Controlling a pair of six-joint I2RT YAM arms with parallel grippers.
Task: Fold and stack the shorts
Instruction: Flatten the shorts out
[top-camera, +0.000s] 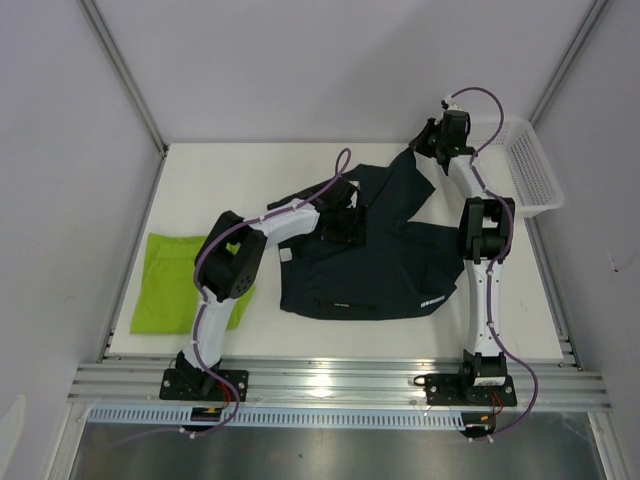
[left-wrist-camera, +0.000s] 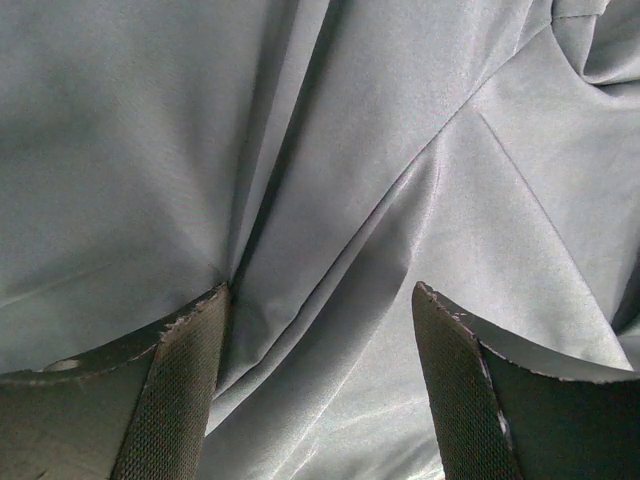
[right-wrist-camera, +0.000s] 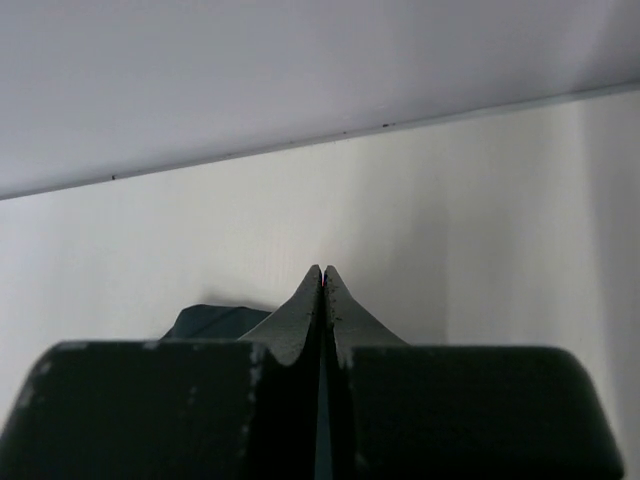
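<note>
1. The dark navy-teal fabric shorts (top-camera: 380, 270) are lying spread and creased across the middle of the white table (top-camera: 250, 180), waistband towards the left.
2. The bright lime green fabric shorts (top-camera: 180, 275) are lying flat as a rectangle at the table's left side, apart from the dark pair and partly hidden under the left arm's elbow.
3. The left gripper (top-camera: 347, 224) is hanging directly over the upper middle of the dark pair. Its wrist view shows the fingers (left-wrist-camera: 175, 400) standing well apart with nothing between them, the tips right at the wrinkled cloth.
4. The right gripper (top-camera: 425, 143) is reaching to the far right part of the table. Its fingers are pressing together and appear to be pinching a leg corner of the dark pair, which is drawn to a point there.
5. A white mesh plastic basket (top-camera: 535, 165) is sitting at the far right corner, just beside the right arm.
</note>
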